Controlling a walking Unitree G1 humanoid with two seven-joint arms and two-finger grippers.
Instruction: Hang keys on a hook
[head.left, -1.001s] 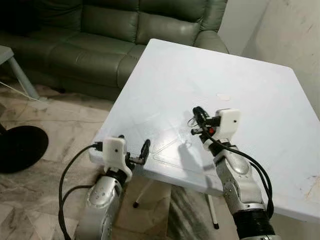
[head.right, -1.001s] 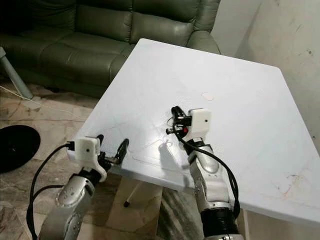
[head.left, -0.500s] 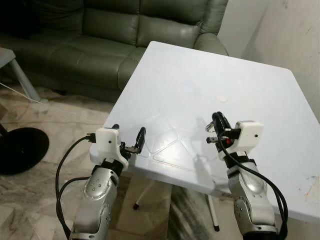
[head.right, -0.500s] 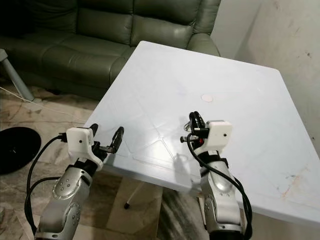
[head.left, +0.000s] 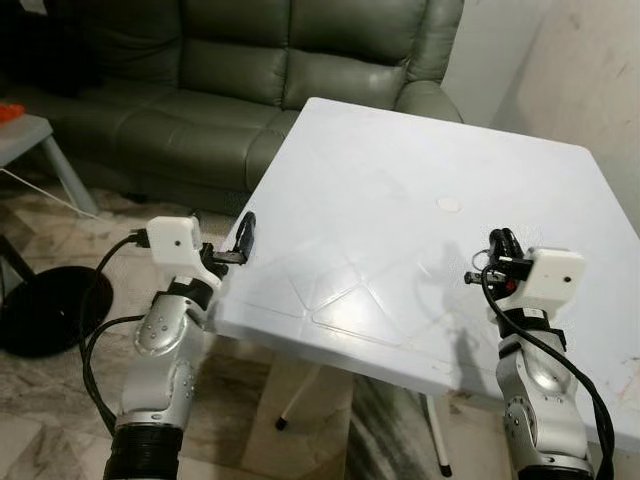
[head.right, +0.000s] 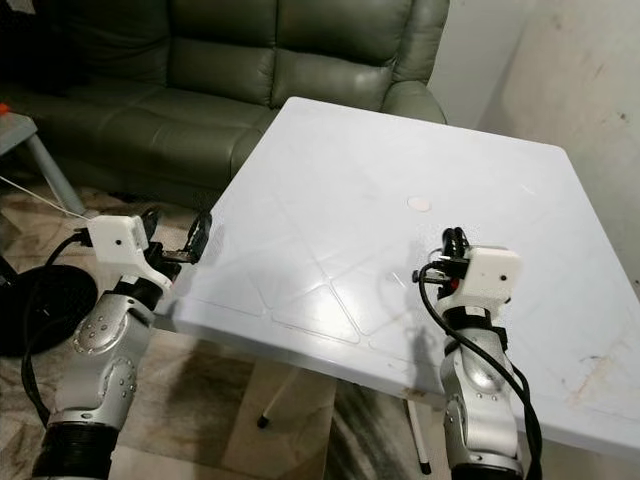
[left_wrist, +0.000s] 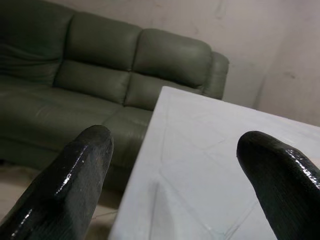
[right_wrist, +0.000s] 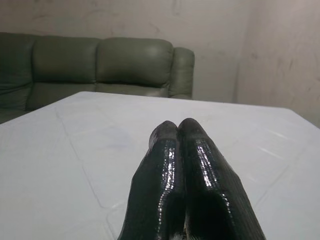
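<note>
My right gripper (head.left: 498, 242) is held level over the front right part of the white table (head.left: 370, 150). It is shut on the keys (head.left: 480, 265), of which a thin metal ring shows beside the black fingers (right_wrist: 180, 165). In the right wrist view the two fingers press together, with the tabletop beyond them. My left gripper (head.right: 178, 224) is raised at the table's front left edge, open with nothing between its fingers (left_wrist: 75, 175). It points across the table corner toward the sofa.
A green leather sofa (head.left: 300, 70) stands behind the table. A small white disc (head.left: 449, 204) lies on the tabletop. A plastered wall (head.left: 580, 70) runs along the right. On the tiled floor at left are a black round base (head.left: 40, 310) and a grey side table (head.left: 45, 140).
Both arms have spread apart: my right gripper carried the keys from the table's middle front to its right, my left rose from the front edge to the left edge. The camera shifted slightly.
</note>
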